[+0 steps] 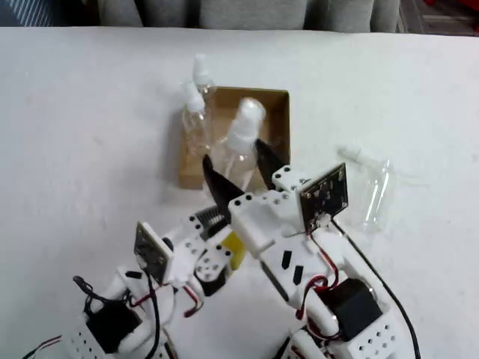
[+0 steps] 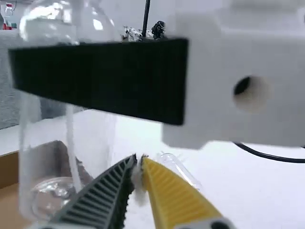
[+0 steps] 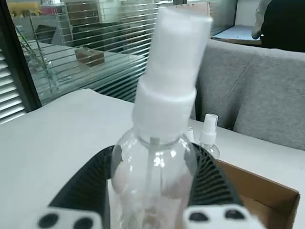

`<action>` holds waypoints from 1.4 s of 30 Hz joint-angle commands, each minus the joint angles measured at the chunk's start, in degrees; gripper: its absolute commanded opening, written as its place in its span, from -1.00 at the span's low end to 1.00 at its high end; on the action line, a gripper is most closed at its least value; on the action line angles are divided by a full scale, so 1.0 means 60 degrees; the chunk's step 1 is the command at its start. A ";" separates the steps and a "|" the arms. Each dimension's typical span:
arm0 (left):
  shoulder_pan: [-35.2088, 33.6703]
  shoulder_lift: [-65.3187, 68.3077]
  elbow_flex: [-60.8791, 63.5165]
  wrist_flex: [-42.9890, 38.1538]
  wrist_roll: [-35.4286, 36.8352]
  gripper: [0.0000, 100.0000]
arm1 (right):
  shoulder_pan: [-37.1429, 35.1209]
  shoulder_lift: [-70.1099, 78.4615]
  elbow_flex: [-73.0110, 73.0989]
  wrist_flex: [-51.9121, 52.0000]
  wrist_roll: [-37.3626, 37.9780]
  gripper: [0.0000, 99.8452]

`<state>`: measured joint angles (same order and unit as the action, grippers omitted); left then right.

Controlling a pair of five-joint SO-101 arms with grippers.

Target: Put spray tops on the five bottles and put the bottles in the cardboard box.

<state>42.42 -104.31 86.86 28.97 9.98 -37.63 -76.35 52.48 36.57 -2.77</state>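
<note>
My right gripper point(image 1: 232, 153) is shut on a clear bottle point(image 1: 233, 153) that carries a white spray top point(image 1: 247, 118), holding it upright over the cardboard box point(image 1: 278, 112). In the right wrist view the bottle point(image 3: 152, 176) sits between the black fingers point(image 3: 88, 188). Two more topped bottles point(image 1: 194, 114) stand at the box's left side. A bare bottle point(image 1: 376, 193) lies on the table to the right, a loose spray top point(image 1: 358, 155) beside it. My left gripper point(image 1: 223, 241) sits low beneath the right arm; its grey and yellow fingertips point(image 2: 138, 164) are shut, nothing visibly between them.
The table is white, with bare surface at the left and far side. The right arm's white body point(image 2: 238, 81) hangs close above my left gripper. Grey chair backs point(image 3: 267, 90) line the far table edge. One standing topped bottle point(image 3: 208, 131) rises behind the box wall point(image 3: 267, 191).
</note>
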 commanded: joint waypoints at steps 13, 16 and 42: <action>-0.0564 -0.0125 -0.0088 0.1114 0.0015 -0.96 | 0.0813 0.0696 -0.0234 -0.0769 0.0000 -0.97; -0.0769 -0.0125 -0.0103 0.2344 0.0000 -0.96 | 0.1692 0.1531 -0.0059 -0.1722 0.0396 -0.97; -0.7832 -0.0095 0.1685 0.2813 0.0000 -0.96 | 0.3963 0.9326 -0.0879 -0.7670 0.1011 -0.97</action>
<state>-3.82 -104.48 97.05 47.69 9.89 -14.68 -23.34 52.13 -6.51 2.51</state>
